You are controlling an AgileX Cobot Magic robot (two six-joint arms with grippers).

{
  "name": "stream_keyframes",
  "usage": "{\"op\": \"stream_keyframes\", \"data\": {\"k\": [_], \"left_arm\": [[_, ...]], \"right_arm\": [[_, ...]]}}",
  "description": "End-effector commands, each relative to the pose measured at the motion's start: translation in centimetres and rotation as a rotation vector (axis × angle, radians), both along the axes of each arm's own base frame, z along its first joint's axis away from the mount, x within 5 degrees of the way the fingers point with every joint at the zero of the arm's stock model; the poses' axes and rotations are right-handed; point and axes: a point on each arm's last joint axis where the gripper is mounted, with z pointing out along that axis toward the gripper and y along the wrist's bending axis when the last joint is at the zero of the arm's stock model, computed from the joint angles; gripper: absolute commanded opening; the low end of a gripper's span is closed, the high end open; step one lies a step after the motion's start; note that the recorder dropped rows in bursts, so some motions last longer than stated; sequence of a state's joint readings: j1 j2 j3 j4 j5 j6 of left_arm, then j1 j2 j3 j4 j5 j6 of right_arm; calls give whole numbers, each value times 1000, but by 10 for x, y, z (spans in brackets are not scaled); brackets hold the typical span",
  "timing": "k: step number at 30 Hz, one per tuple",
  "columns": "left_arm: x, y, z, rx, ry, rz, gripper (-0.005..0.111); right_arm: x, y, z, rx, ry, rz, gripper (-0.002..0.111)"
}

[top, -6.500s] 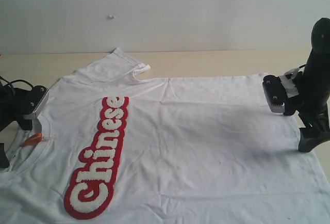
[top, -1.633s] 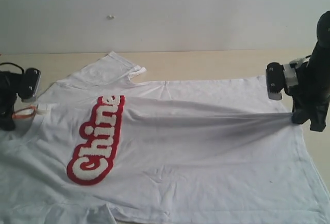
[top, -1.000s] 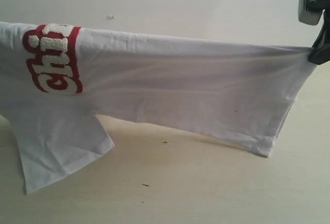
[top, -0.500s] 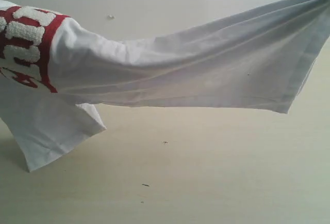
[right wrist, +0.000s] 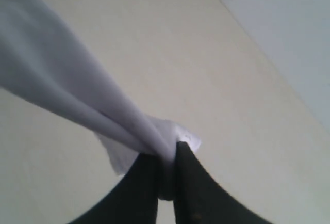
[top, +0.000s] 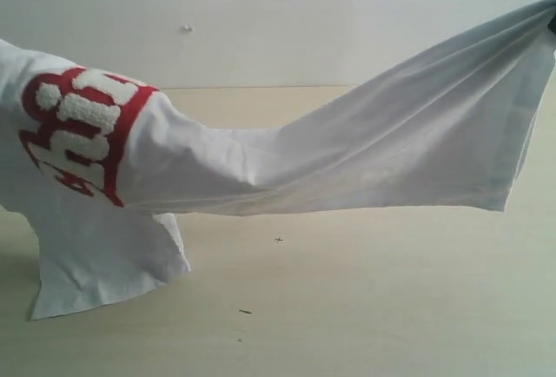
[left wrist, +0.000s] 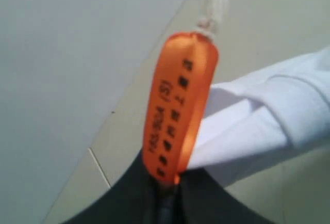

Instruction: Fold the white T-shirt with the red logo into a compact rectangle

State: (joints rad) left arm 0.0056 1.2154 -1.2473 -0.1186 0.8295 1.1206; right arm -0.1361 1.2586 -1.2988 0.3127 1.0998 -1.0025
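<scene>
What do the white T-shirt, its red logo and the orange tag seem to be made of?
White T-shirt: soft matte fabric, probably cotton; it drapes and creases. Red logo: fuzzy white letters, perhaps chenille. Orange tag: glossy ribbon, maybe satin.

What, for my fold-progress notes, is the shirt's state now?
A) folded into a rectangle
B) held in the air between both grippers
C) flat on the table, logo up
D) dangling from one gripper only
B: the white T-shirt spans the air above the table, the left gripper shut on it at the orange tag, the right gripper shut on a bunched edge.
</scene>
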Motion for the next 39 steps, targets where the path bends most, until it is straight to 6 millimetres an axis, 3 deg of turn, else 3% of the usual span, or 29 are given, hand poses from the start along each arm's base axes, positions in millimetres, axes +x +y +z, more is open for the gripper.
{"op": "stream_keyframes", "data": {"k": [1, 5, 10, 14, 19, 24, 27, 30, 33, 39], "left_arm": [[3, -3, -3, 16, 8, -41, 0], [-6, -4, 14, 2, -40, -44, 0], [-39, -7, 41, -39, -105, -58, 0], [-65, -8, 51, -78, -116, -36, 0], [-95, -13, 64, -96, -182, -60, 0], [-107, -12, 82, -103, -287, -57, 0], [-94, -14, 75, -127, -221, -55, 0], [-70, -21, 49, -132, 6, -89, 0], [-43, -29, 17, -119, 255, -125, 0], [24, -24, -49, 7, 514, -78, 0]], "right_arm": [[7, -3, -1, -6, -5, -11, 0], [4, 0, 21, 29, -69, -30, 0], [-18, 9, 44, 115, -139, -36, 0], [-38, 14, 54, 183, -156, -76, 0], [-65, 31, 61, 180, -167, -3, 0], [-81, 30, 69, 145, -219, -22, 0], [-73, 30, 62, 179, -147, -57, 0], [-43, 29, 40, 237, 20, -147, 0], [-5, 24, 4, 287, 207, -316, 0], [50, 8, -64, 98, 423, -364, 0]]}}
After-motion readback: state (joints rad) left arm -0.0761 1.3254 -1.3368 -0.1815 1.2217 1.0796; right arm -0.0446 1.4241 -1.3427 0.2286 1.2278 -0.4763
